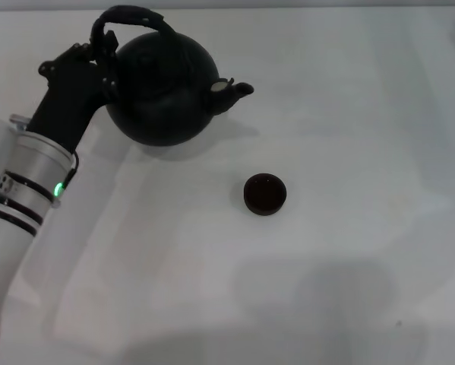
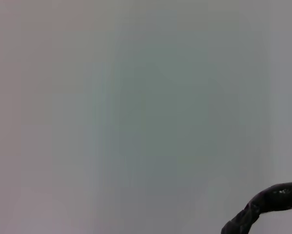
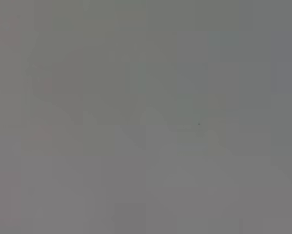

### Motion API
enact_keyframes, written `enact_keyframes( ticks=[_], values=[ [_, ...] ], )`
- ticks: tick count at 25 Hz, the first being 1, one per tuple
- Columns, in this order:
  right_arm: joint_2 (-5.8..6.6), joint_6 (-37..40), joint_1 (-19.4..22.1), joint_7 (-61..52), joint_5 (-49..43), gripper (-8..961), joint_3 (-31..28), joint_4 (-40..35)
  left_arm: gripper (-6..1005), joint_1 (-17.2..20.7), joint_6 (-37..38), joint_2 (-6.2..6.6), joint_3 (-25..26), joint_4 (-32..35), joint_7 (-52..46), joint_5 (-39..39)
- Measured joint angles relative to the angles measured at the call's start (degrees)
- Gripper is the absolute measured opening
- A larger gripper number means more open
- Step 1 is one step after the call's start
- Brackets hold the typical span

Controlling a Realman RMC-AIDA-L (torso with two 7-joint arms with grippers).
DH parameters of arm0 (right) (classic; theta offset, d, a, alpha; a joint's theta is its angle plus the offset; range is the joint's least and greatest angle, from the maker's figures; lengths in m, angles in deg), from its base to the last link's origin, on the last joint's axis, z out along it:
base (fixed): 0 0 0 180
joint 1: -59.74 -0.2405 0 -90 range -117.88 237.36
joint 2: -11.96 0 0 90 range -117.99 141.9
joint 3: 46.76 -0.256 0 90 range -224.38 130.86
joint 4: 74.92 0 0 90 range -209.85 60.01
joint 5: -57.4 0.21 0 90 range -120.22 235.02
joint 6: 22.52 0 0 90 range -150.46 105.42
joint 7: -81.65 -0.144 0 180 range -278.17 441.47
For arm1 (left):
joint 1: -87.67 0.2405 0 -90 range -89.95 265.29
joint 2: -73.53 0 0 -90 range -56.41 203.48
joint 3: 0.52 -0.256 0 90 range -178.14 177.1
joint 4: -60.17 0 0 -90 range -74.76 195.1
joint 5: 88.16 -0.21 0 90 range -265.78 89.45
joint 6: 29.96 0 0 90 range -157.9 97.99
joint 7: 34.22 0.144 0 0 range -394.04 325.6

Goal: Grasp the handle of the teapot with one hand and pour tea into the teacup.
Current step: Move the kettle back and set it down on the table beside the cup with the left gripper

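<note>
The left gripper (image 1: 99, 67) sits at the near-left end of the handle (image 1: 132, 17), and its fingers look closed around the wrapped bail, though black on black hides the exact contact. From that hold hangs the teapot (image 1: 161, 90), toward the far-left corner of the desk (image 1: 379, 114), its spout (image 1: 232, 93) pointing to the right edge; whether its base rests on the surface or is just off it I cannot tell. The teacup (image 1: 265, 193) stands upright near the desk's middle, well apart from the pot, nearer the front edge and to the right of the spout. To do this step well, the grip should be firm before carrying, since a bail can swing; the spout ought to arrive directly above the cup before any tilt, then tip slowly. The right gripper is not in view.
</note>
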Motion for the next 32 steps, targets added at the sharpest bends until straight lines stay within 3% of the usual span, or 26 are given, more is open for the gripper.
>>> enact_keyframes(
  ticks=[4, 10, 32],
  values=[
    [0.08, 0.0, 0.24, 0.0, 0.0, 839, 0.0, -0.09, 87, 0.86, -0.15, 0.08, -6.47, 2.63, 5.27, 10.42],
    [0.09, -0.02, 0.35, 0.0, 0.0, 839, 0.0, -0.21, 87, 3.1, -0.22, 0.1, -10.54, 5.0, 9.48, 19.12],
    [0.14, -0.05, 0.42, 0.0, 0.0, 839, 0.0, -0.39, 92, 3.47, -3.67, 0.35, -11.27, 2.81, 8.42, 20.77]
  ],
)
